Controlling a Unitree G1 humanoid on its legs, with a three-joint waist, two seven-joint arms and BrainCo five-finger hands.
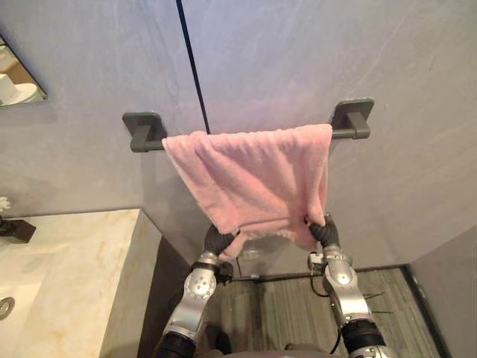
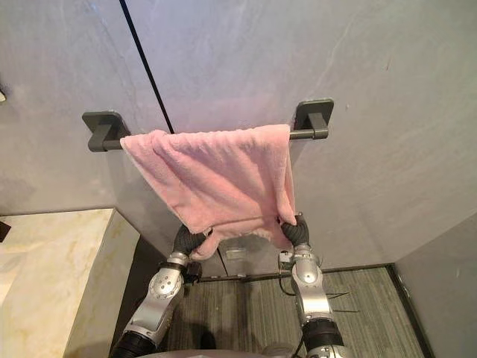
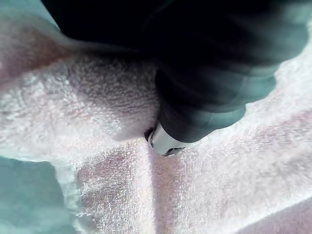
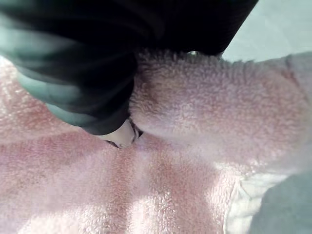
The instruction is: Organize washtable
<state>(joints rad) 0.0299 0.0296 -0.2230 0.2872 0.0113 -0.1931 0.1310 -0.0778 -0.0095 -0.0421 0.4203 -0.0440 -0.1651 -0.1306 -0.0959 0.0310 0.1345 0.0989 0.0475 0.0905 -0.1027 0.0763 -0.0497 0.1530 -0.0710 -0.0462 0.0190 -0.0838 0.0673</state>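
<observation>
A pink towel [image 1: 253,179] hangs over a grey wall bar [image 1: 350,119], between the bar's two brackets [image 1: 145,133]. My left hand [image 1: 216,240] is raised to the towel's lower left corner and my right hand [image 1: 322,231] to its lower right corner. In the left wrist view the cloth [image 3: 97,122] puckers in around a silver finger [image 3: 165,142] below the dark cover. In the right wrist view a fold of towel [image 4: 204,107] bunches against my right hand [image 4: 73,73], with creases running to the pinch. Both hands are shut on the towel's bottom edge.
A pale marble washtable [image 1: 82,253] stands at the left, with a sink drain [image 1: 6,307] at its edge and a dark object [image 1: 15,230] on top. A mirror corner [image 1: 19,74] shows at upper left. Striped grey floor [image 1: 283,313] lies below the towel, and a grey wall closes the right.
</observation>
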